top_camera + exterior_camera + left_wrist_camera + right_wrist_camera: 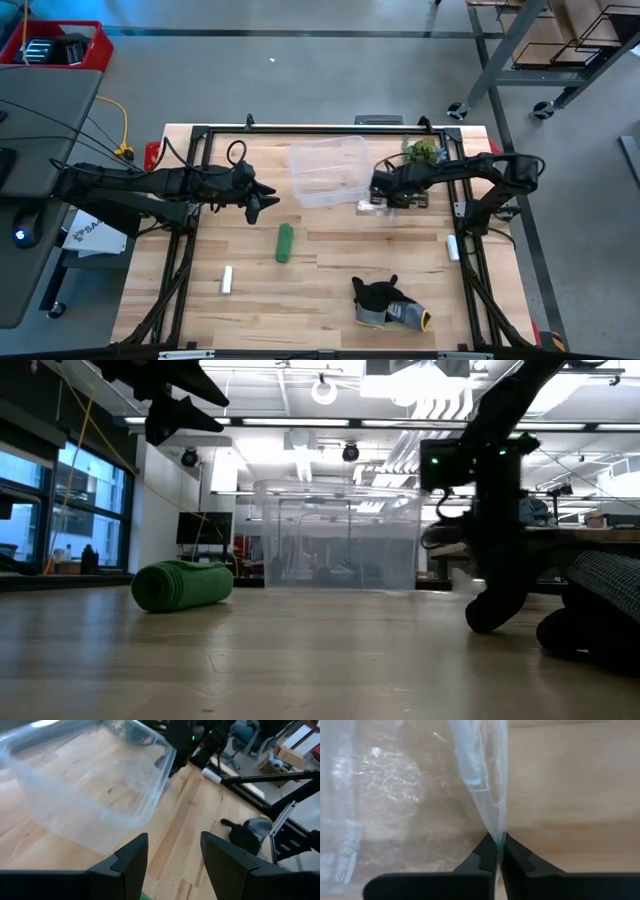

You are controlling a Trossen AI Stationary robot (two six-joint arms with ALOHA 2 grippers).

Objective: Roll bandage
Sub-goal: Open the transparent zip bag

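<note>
Bandage (285,243) is lying as a compact green roll on the table (330,300), near the middle, apparently already rolled and free of both claws. Left of it a small white cylinder (227,280) is resting alone. Left claw (262,200) is hovering high up, behind and left of the roll, with its fingers (131,865) standing apart, holding nothing, probably waiting. Farther back, a clear plastic tub (328,170) is sitting at centre. Right claw (497,851) is pinching a thin clear plastic bag just right of the tub between closed fingers, likely to pick it up. A dark glove (385,303) is lying near the front right.
</note>
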